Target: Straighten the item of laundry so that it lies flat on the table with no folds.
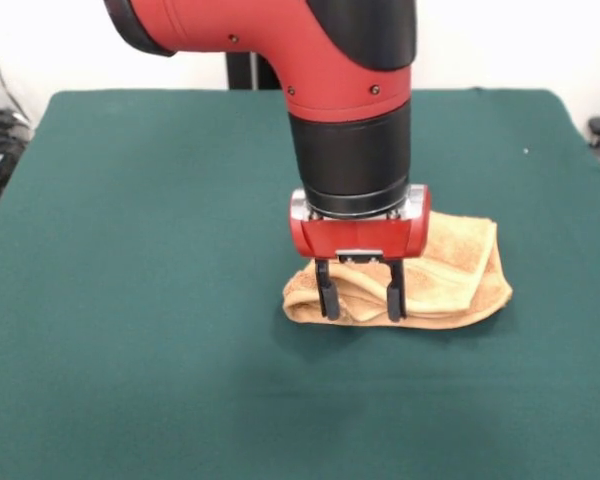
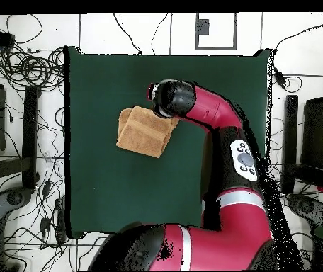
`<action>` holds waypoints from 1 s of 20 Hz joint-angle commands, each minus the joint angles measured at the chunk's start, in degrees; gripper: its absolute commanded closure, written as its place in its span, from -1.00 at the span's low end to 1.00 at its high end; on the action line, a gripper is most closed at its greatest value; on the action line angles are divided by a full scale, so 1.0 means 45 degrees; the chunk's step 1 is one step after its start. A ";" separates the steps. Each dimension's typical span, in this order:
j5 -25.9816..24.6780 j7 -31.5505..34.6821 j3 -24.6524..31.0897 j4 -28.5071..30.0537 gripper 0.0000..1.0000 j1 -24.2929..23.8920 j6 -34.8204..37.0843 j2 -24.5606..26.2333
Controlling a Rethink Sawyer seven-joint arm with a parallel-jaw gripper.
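The gripper [image 1: 360, 302] is straddling the folded towel [image 1: 450, 275], fingers spread apart above its front edge. The bulk is lying toward three o'clock, apparently ungrasped.

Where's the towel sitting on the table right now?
In the front view the towel lies bunched and folded right of the table's centre, directly under the open hand, whose fingers straddle its near edge. Overhead, it sits left of centre beside the arm's wrist.

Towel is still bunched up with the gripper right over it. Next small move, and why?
Probably lower the gripper and close it on the fold. The towel lies folded in a thick bundle on the table, and the open fingers straddle a raised fold at its front edge, tips still a little above the cloth. Pinching that layer would let the arm lift and peel it open.
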 commanded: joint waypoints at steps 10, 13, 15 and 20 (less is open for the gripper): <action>-0.0518 0.0849 0.0324 -0.0767 -1.00 0.0387 0.2475 0.1614; -0.0542 0.0900 0.0269 -0.0842 -1.00 0.0439 0.2472 0.1797; -0.0645 0.0932 0.0092 -0.0895 -1.00 0.0521 0.2561 0.1729; -0.0767 0.1015 -0.0154 -0.0350 -1.00 0.0608 0.2781 0.1360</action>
